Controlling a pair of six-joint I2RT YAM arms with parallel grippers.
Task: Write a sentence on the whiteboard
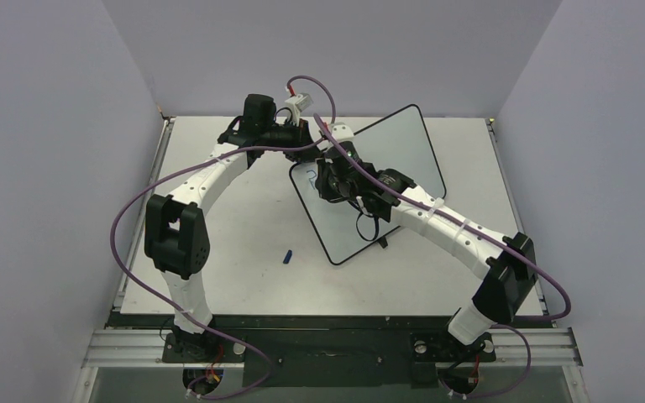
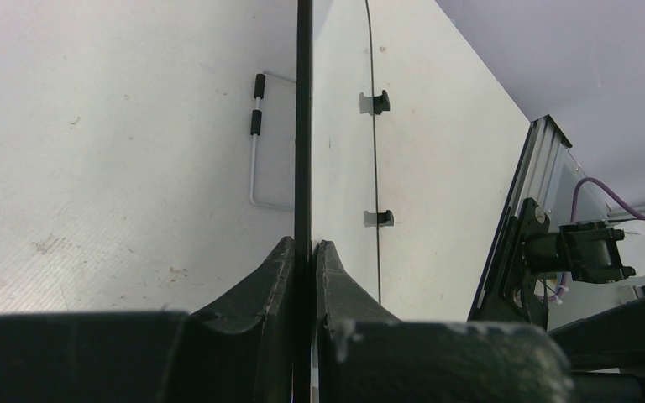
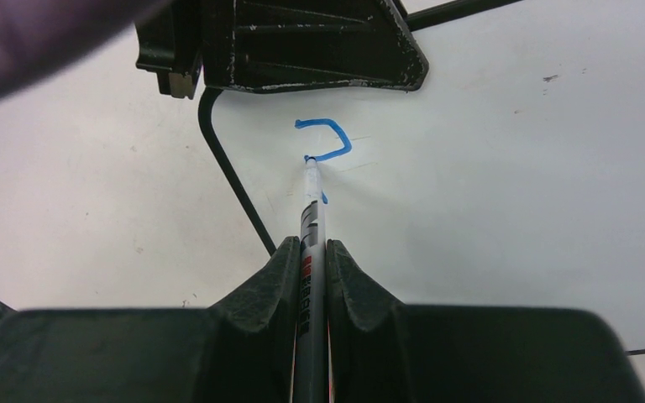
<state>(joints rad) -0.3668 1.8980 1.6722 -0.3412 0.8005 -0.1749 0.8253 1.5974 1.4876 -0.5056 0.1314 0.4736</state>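
Observation:
The whiteboard (image 1: 395, 155) lies tilted at the table's centre right. My left gripper (image 1: 302, 128) is shut on its far black frame, seen edge-on in the left wrist view (image 2: 303, 126) between the jaws of the left gripper (image 2: 304, 243). My right gripper (image 1: 329, 180) is shut on a grey marker (image 3: 311, 227) whose tip touches the board (image 3: 512, 168) near its corner. Of the sentence only one blue hooked stroke (image 3: 329, 138) and part of another by the marker show, faint in the top view (image 1: 306, 174). The left gripper's fingers (image 3: 302, 42) sit just beyond the stroke.
A blue marker cap (image 1: 287, 256) lies on the table left of the board. Two small black feet (image 2: 375, 102) line the board's edge, and a wire stand (image 2: 256, 109) shows beside it. Purple cables (image 1: 134, 201) loop over both arms. Grey walls enclose the table.

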